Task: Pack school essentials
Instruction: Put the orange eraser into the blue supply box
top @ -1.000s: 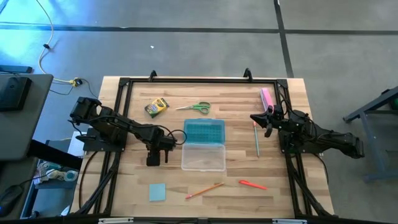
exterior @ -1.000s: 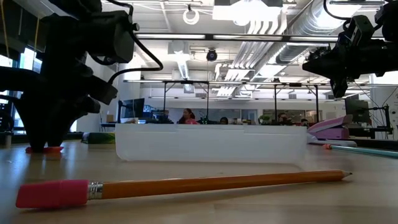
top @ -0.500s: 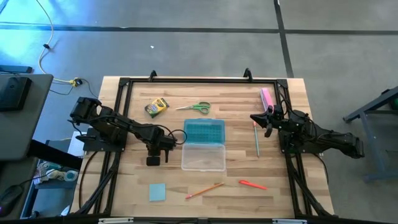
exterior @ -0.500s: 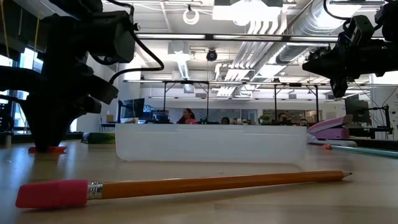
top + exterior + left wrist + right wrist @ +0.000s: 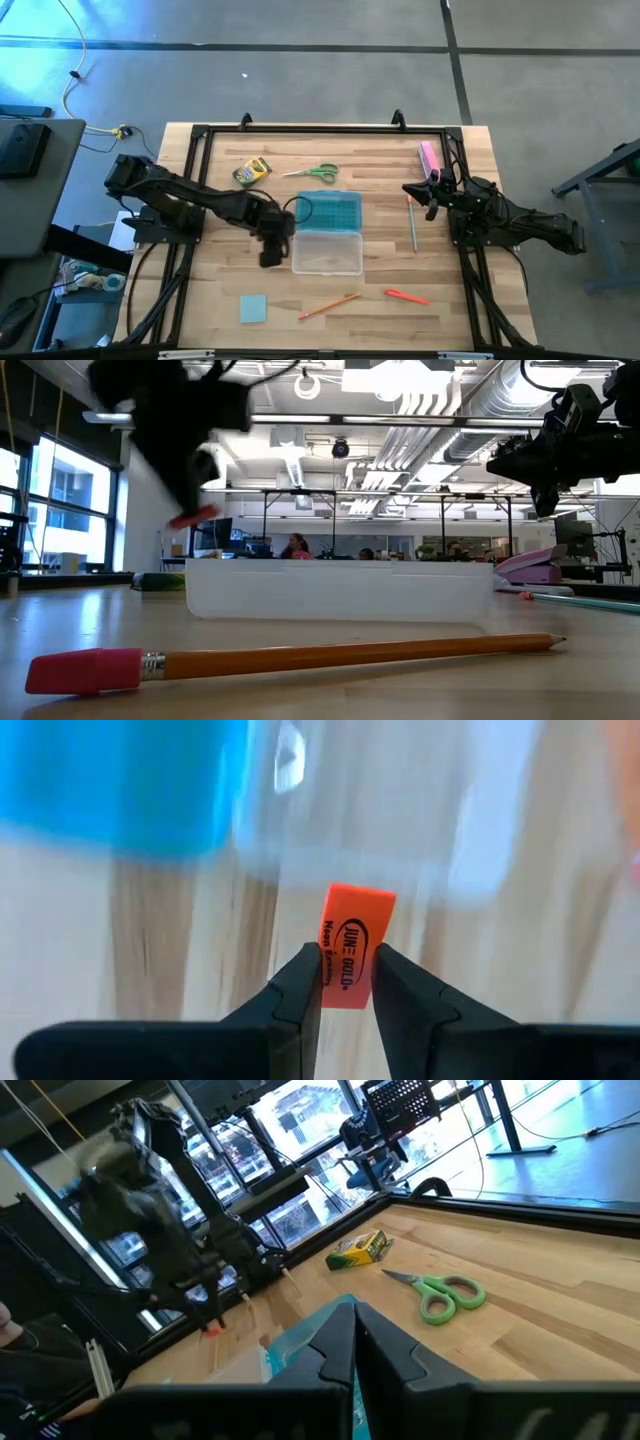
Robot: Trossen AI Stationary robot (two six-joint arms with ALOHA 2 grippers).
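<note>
My left gripper (image 5: 272,250) is shut on the tiny red piece (image 5: 358,920), a small orange-red eraser with dark print. It hangs above the table beside the left edge of the open case (image 5: 327,233), whose teal lid (image 5: 328,210) lies flat behind the clear tray (image 5: 328,254). In the low view the piece (image 5: 190,517) is well above the tabletop. My right gripper (image 5: 425,195) is shut and empty, raised at the right, near the green pencil (image 5: 413,225) and the pink bar (image 5: 429,157). My left gripper pinches the red piece by its two narrow long sides, at the end nearer the wrist, between its two fingers (image 5: 300,982). The fingers point down from above. The piece sticks out past the fingertips, lifted clear of the table.
The crayon box (image 5: 252,172) and the green-handled scissors (image 5: 315,173) lie behind the case. The blue note pad (image 5: 253,308), the orange pencil (image 5: 328,306) and the orange pen (image 5: 405,296) lie near the front edge. A black frame (image 5: 200,135) borders the table.
My left gripper has risen from the table and gone toward the table's right edge, up to the case's left side. The red piece, which lay on the table under it, is now lifted clear.
</note>
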